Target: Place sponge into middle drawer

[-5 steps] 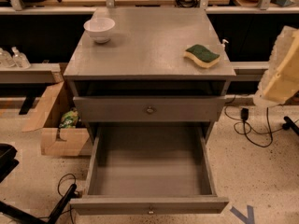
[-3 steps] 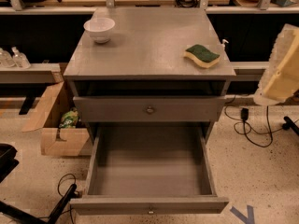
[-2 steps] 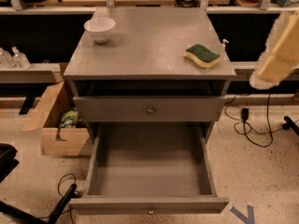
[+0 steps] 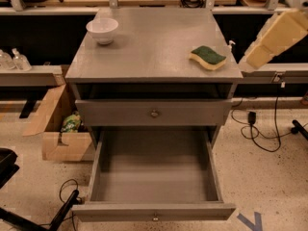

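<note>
The sponge (image 4: pixel 208 57), dark green on pale yellow foam, lies on the right side of the grey cabinet top (image 4: pixel 154 47), near its front edge. The middle drawer (image 4: pixel 154 170) is pulled fully open below, its grey tray empty and its round knob at the front. The alike drawer above it (image 4: pixel 154 113) is closed. My gripper (image 4: pixel 275 38), a cream-coloured tilted block, hangs at the right edge of the view. It is beyond the cabinet's right side, to the right of the sponge and slightly above it, and does not touch it.
A white bowl (image 4: pixel 102 30) stands at the back left of the cabinet top. An open cardboard box (image 4: pixel 60 129) sits on the floor to the left. Cables (image 4: pixel 260 129) trail on the floor to the right. A black chair base (image 4: pixel 9 170) is at lower left.
My gripper has moved toward the back and a little to the left, closer to the cabinet's right edge. The sponge, bowl and drawers have not moved.
</note>
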You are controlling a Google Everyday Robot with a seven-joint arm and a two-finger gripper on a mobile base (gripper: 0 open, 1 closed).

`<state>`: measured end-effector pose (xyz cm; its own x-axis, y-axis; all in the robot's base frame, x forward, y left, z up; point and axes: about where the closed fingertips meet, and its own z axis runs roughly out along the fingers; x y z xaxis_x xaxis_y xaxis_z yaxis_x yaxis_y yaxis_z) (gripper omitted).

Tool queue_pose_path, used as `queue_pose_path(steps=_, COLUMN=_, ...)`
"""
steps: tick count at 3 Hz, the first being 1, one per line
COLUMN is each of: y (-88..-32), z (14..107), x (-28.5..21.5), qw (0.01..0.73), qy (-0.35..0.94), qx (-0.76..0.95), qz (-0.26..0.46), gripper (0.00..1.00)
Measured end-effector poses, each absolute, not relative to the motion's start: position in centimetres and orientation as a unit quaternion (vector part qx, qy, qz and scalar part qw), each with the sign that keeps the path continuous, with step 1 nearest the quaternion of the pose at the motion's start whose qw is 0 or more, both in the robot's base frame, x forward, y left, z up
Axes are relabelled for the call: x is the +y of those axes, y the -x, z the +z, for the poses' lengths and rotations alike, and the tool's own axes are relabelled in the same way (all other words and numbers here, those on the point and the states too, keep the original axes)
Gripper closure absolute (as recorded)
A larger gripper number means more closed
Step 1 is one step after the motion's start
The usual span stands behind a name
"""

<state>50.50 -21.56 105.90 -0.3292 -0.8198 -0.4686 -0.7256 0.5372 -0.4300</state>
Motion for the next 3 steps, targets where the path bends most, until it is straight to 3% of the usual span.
queue_pose_path(steps=3, y=-55.9, z=101.9, x=-22.8, qw=0.422, qy=0.418, qx=0.804, qz=-0.039, gripper=0.0)
